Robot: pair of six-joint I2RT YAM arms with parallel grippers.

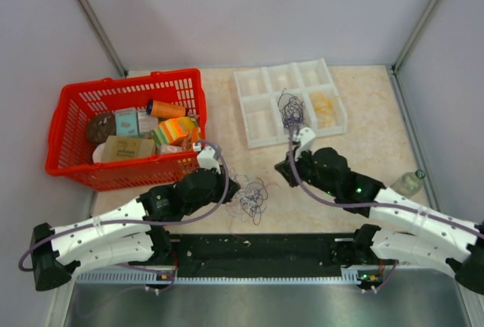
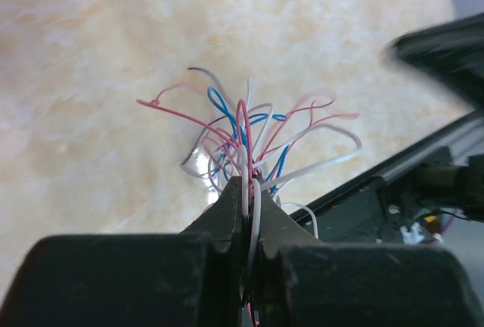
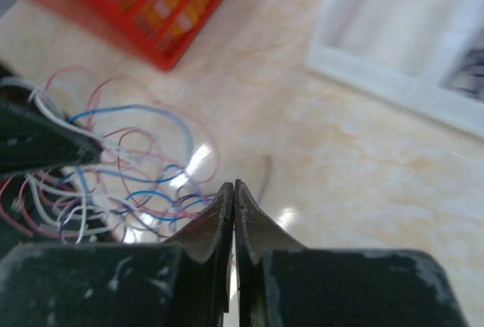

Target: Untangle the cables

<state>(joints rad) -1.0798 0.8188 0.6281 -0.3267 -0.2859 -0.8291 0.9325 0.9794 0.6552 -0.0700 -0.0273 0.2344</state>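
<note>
The cables hang as a loose tangle of thin purple, blue, pink and white wires above the marble tabletop between my two arms. My left gripper is at the tangle's left edge, and in the left wrist view it is shut on a few pink and white strands while the other cables fan out above the tips. My right gripper is just right of the tangle. In its wrist view it is shut, with the cables to its left and a faint purple strand just past the tips. Whether that strand is pinched, I cannot tell.
A red basket of groceries stands at the back left. A white compartment tray sits at the back centre, with a small bunch of purple wires in one cell. A small bottle stands at the right. A black rail runs along the near edge.
</note>
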